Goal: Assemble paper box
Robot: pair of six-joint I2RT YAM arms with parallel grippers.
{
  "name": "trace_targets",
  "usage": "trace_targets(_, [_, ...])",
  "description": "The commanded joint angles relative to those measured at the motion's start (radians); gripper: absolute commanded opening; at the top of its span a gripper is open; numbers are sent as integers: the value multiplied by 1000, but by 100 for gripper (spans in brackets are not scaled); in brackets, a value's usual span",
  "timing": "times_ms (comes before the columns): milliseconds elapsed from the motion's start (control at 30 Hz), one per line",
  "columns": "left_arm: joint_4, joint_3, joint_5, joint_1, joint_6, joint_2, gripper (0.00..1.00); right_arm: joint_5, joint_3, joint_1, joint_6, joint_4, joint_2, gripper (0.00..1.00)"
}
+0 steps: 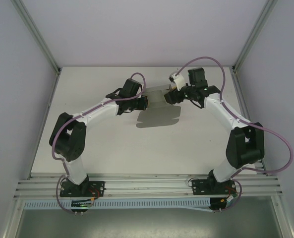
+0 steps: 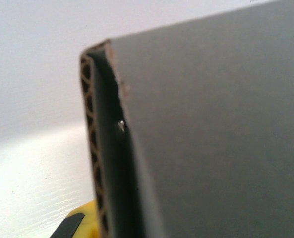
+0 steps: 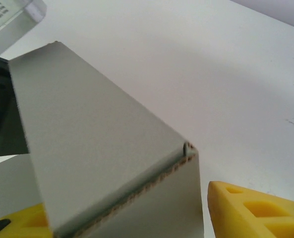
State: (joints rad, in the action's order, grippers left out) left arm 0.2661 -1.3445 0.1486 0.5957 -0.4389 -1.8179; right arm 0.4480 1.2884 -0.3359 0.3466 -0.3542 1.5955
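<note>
The paper box [image 1: 156, 96] is a grey corrugated card piece, folded and held up off the table between both arms. My left gripper [image 1: 146, 103] is shut on its left side. In the left wrist view the card [image 2: 211, 139] lies close against the camera, its folded corrugated edge beside one yellow finger [image 2: 80, 225]. My right gripper [image 1: 169, 97] stands at the card's right side. In the right wrist view the folded card [image 3: 97, 148] lies between the yellow fingers [image 3: 256, 208] of that gripper [image 3: 127, 208], with a gap showing at the right finger.
The white table [image 1: 112, 148] carries the card's dark shadow [image 1: 159, 118] under the grippers. Aluminium frame posts [image 1: 37, 37] and pale walls close in the table at the back and sides. The arm bases [image 1: 80, 188] sit on rails at the near edge.
</note>
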Motion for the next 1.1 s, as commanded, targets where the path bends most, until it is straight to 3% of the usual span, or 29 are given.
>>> trace_targets(0, [22,-34,6,4,-13,22,0,-133,-13,-34,-40,52,13,59])
trace_targets(67, [31,-41,-3,4,-19,20,0,-187,-20,-55,-43,56,13,58])
trace_targets(133, [30,-43,0,4,-19,19,0,-237,-34,-70,-43,69,6,46])
trace_targets(333, [33,-43,-4,4,-27,28,0,-454,-27,-105,-60,69,22,37])
trace_targets(467, [66,-56,-36,4,-47,25,0,-670,-11,-145,-64,69,44,2])
trace_targets(500, [76,-59,-50,4,-55,25,0,-715,2,-150,-67,55,55,0])
trace_targets(833, [198,-122,-165,4,-188,-4,0,-1296,65,-181,-110,70,168,0])
trace_targets(1067, [236,-125,-203,4,-210,-1,0,-1472,120,-141,-137,15,227,0])
